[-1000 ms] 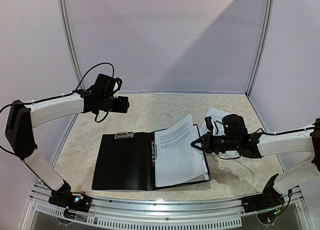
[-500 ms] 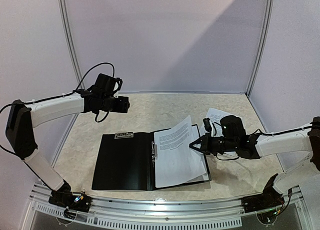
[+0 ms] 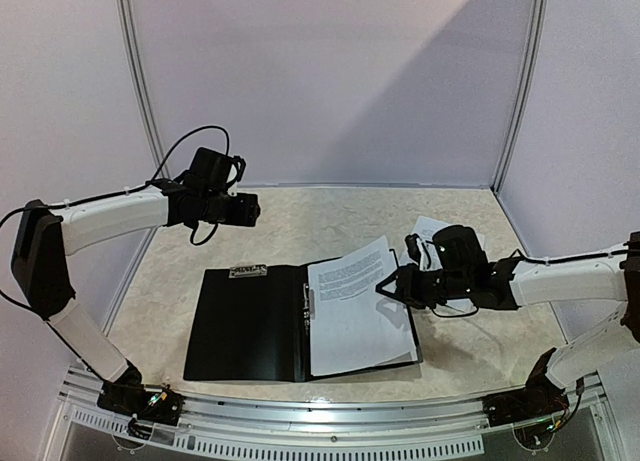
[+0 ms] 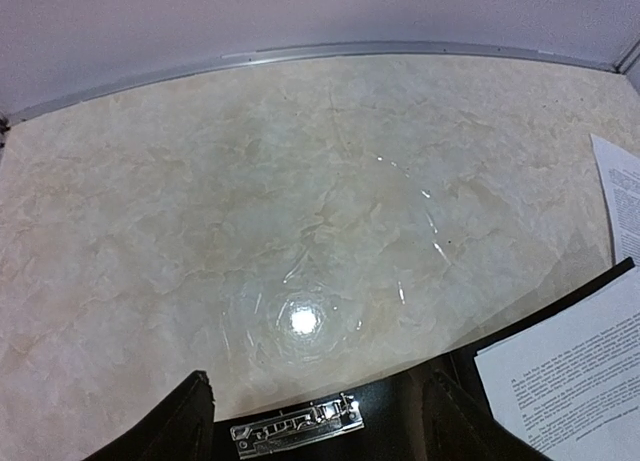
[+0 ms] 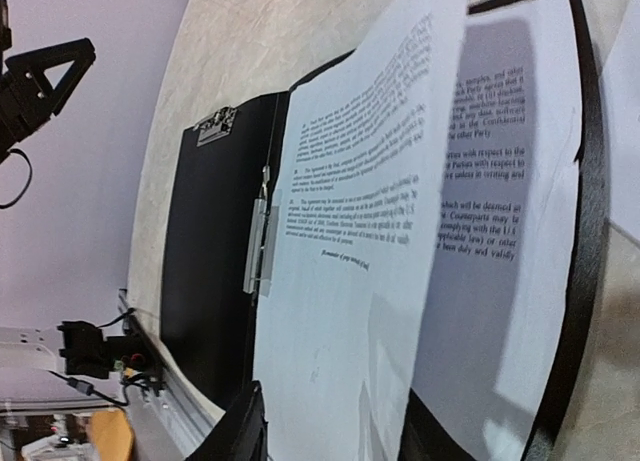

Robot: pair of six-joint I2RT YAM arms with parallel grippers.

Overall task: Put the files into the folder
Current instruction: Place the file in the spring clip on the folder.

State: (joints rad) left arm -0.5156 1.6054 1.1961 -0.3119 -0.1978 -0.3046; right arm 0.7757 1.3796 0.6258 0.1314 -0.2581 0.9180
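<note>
Black folder [image 3: 245, 326] open flat at centre of table [image 3: 300, 221]. Papers [image 3: 355, 331] stacked on its right half; top sheet [image 3: 345, 273] curled up at right edge. Right gripper [image 3: 385, 289]: jaws parted, sheet edge between them, not pinched. Left gripper [image 3: 252, 209]: spread, empty, above table at far left. 1 loose sheet [image 3: 430, 229] on table behind right gripper. Print dense; "with respect to" legible. Metal plate [image 4: 295, 421] on folder's far edge: lettering unreadable.

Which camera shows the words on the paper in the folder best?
The right wrist view: the top sheet fills it, its lines of print clear. The top view shows the whole sheet small, text only grey. The left wrist view catches just one corner.
</note>
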